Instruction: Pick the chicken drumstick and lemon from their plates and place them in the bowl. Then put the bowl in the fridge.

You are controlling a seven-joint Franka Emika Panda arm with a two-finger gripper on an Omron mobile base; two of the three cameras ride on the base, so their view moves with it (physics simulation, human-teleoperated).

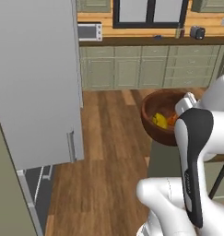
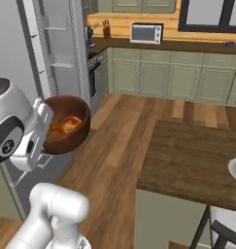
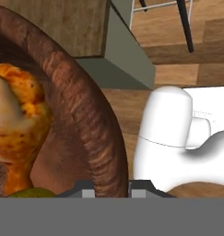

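My gripper point(image 3: 109, 190) is shut on the rim of the dark reddish-brown wooden bowl point(image 3: 85, 115) and holds it in the air above the wooden floor. Inside lie the orange-brown chicken drumstick point(image 3: 16, 124) and, at the bottom edge of the hand view, the yellow-green lemon point(image 3: 32, 192). In the left base view the bowl point(image 1: 159, 108) hangs in front of my hand point(image 1: 187, 103), with the lemon point(image 1: 160, 120) and drumstick point(image 1: 172, 120) in it. The right base view shows the bowl point(image 2: 66, 124) and drumstick point(image 2: 66, 125) close to the open fridge point(image 2: 59, 44).
The fridge's grey door point(image 1: 35, 83) stands open at the left, with its handle point(image 1: 71, 146) near the lower corner. A wooden-topped island point(image 2: 187, 160) is at the right, with a pale plate point(image 2: 234, 168) at its edge and a chair point(image 2: 221, 228) below. Green cabinets point(image 1: 145, 69) line the far wall.
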